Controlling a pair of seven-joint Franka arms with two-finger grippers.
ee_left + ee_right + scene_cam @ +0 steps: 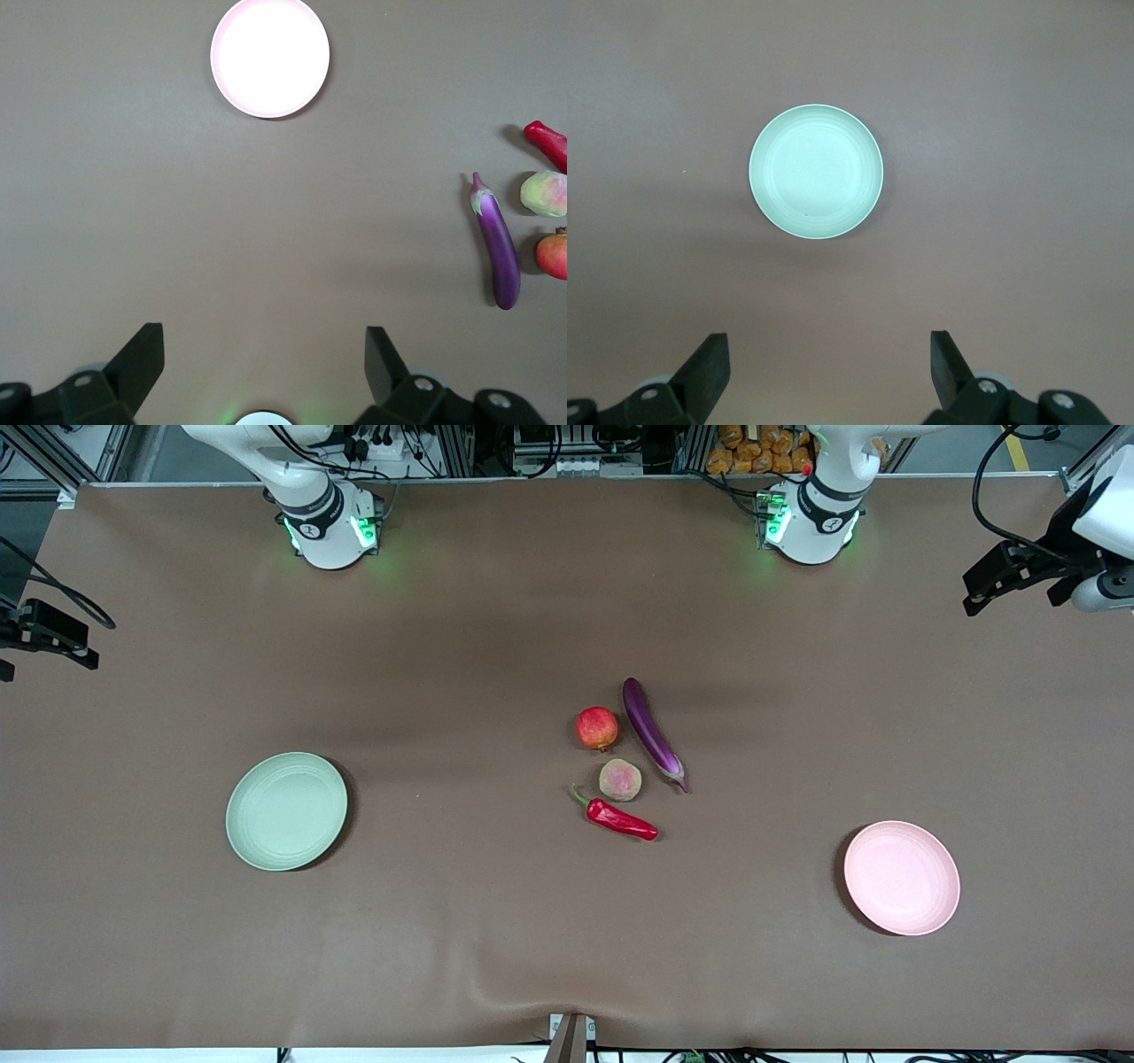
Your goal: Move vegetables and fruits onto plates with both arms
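Note:
A purple eggplant [653,733], a red chili pepper [620,819], a red-orange pomegranate [598,728] and a pink-and-tan peach [620,779] lie close together mid-table. The pale green plate [286,810] lies empty toward the right arm's end. The pale pink plate [901,877] lies empty toward the left arm's end. My left gripper [1014,580] hangs high over its end of the table, open and empty [266,341]. Its wrist view shows the pink plate [270,56], eggplant [498,243], peach [544,193], pomegranate [554,255] and chili [549,142]. My right gripper [53,638] hangs high, open [830,345], with the green plate [816,171] below.
A brown cover [496,921] spans the whole table and puckers slightly at the edge nearest the front camera, by a metal bracket [571,1036]. The two green-lit arm bases [332,527] [806,518] stand along the edge farthest from that camera.

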